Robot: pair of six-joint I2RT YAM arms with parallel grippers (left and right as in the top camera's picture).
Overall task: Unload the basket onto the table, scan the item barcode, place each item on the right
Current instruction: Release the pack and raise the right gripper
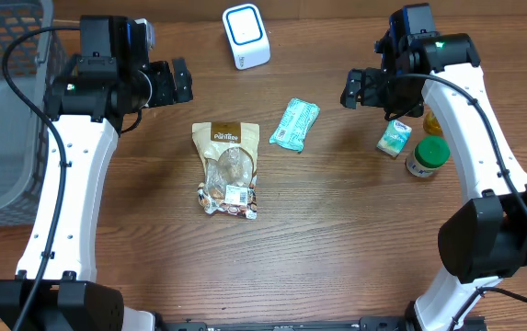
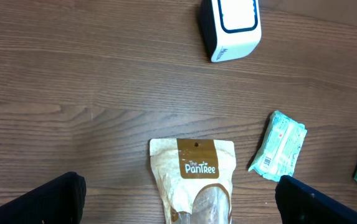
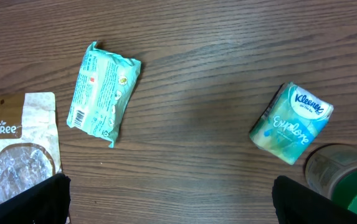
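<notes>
**Entry 1.** Brown-and-cream foil pouch with clear window, printed "The PanTree" point(image 1: 226, 170). It lay flat on the wooden table point(image 1: 337, 230), below the left gripper point(image 1: 178, 83). In the left wrist view its top edge sat centred between the two dark fingers. A small white label was at its lower end, and the print there was too small to read.

**Entry 2.** Teal plastic packet point(image 1: 294, 124). It lay flat and tilted between the two grippers, nearer the right gripper point(image 1: 355, 89) and apart from the pouch. A printed barcode faced up at one end.

**Entry 3.** White box-shaped scanner with a blue-ringed face point(image 1: 246, 36). It stood beyond the left gripper, off to that gripper's right.

**Entry 4.** Left gripper: jaws spread wide, holding nothing, hovering above the table.

**Entry 5.** Right gripper: jaws likewise spread wide and empty, clear of the table.

**Entry 6.** Small teal Kleenex tissue pack point(image 1: 395, 139), just to the right of the right gripper.

**Entry 7.** Green-lidded jar point(image 1: 427, 157), beside the tissue pack, on its far side from the right gripper.

**Entry 8.** Grey mesh basket point(image 1: 5, 110), well to the left of the left gripper.
</notes>
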